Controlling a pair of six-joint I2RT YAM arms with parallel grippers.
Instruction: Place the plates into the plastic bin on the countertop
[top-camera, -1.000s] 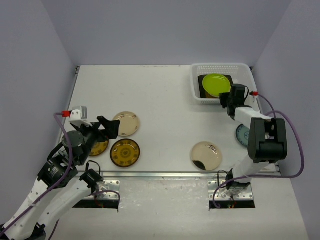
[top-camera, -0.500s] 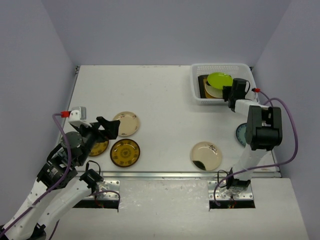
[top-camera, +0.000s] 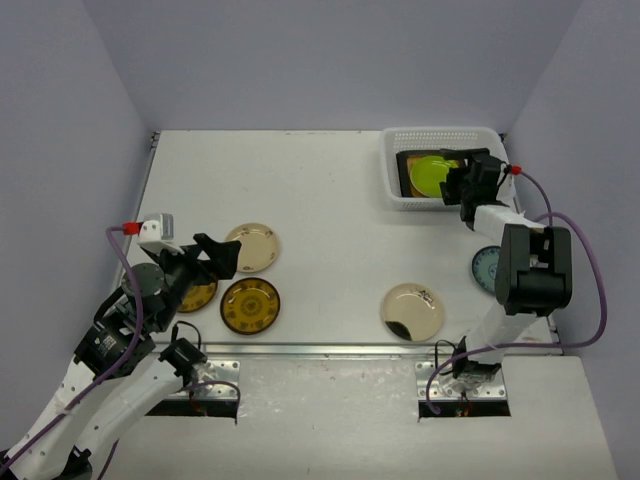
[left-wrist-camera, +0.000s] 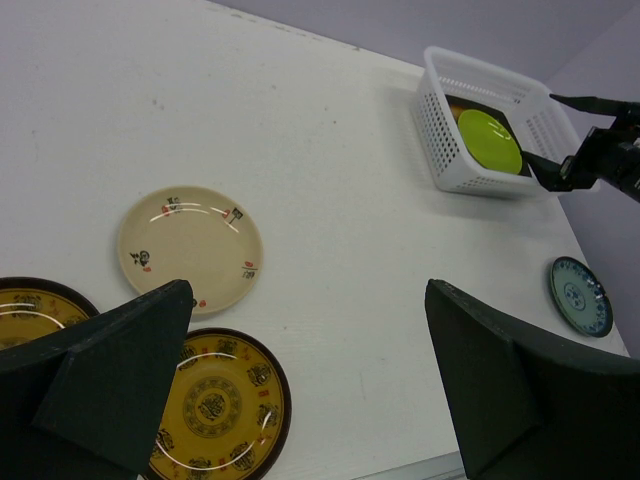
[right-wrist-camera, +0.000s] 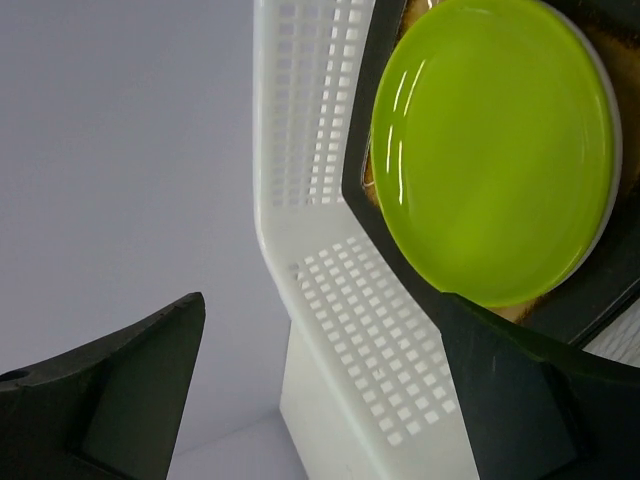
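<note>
I see the white desk (top-camera: 330, 190) with the plastic bin (top-camera: 392, 175) at its far right corner. In the bin a dark-rimmed square plate (top-camera: 404, 160) carries the lime green plate (top-camera: 430, 174). The blotched cream plate (top-camera: 412, 311) and the blue-white plate (top-camera: 487, 268) lie on the desk outside it. My right hand (right-wrist-camera: 318, 310) hangs at the bin, spread and empty. My left hand (left-wrist-camera: 308, 290) is spread too.

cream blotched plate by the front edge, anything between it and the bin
Nothing visible stands on the countertop between the cream blotched plate and the plastic bin. The bin already holds a lime green plate on a dark-rimmed square plate, and the right arm's jaws stand open over its right side.
</note>
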